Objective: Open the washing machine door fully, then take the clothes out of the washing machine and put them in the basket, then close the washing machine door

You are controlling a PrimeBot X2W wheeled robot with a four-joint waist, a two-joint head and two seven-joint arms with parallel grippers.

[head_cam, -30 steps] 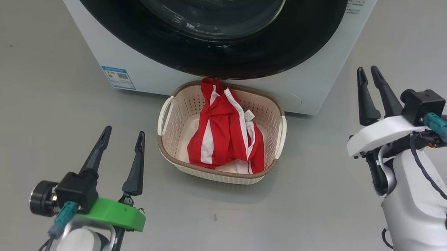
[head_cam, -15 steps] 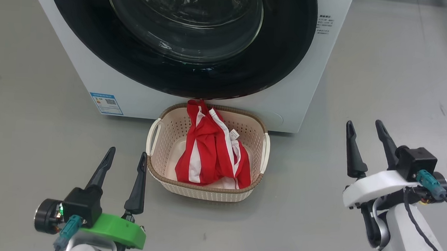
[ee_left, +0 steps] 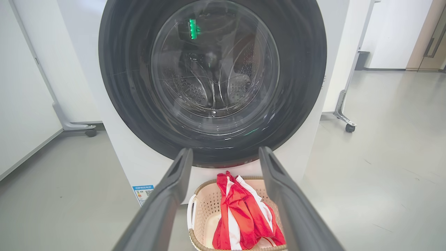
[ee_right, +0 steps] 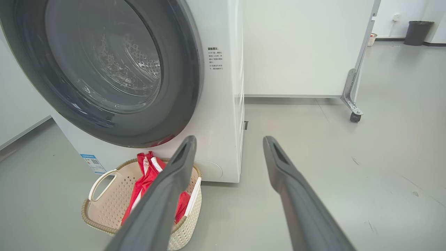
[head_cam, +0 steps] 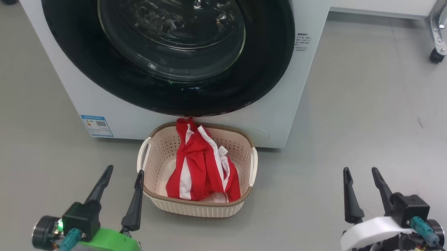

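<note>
The white washing machine [head_cam: 73,104] stands ahead, and its washing machine door [head_cam: 76,54], a black ring around a glass bowl, lies flat against its front. Just below it on the floor sits the cream basket [head_cam: 195,208]. The red, white-striped clothes [head_cam: 193,170] lie inside, one end draped over the far rim. My left gripper [head_cam: 124,171] hovers open and empty just left of the basket. My right gripper [head_cam: 360,170] is open and empty well off to the right. The left wrist view looks between its fingers [ee_left: 174,181] at the door [ee_left: 118,87] and the clothes [ee_left: 240,216].
A blue label [head_cam: 96,125] marks the washer's lower left corner. A wheeled frame leg with a caster [head_cam: 436,56] stands behind on the right, beside a white panel [ee_right: 299,52]. A dark bin [ee_right: 416,33] is far back. Open grey floor lies to the right of the basket.
The head camera has pulled back and tilted up, showing more of the door. My right gripper's fingers spread from about half open to wide apart, and it dropped back towards me.
</note>
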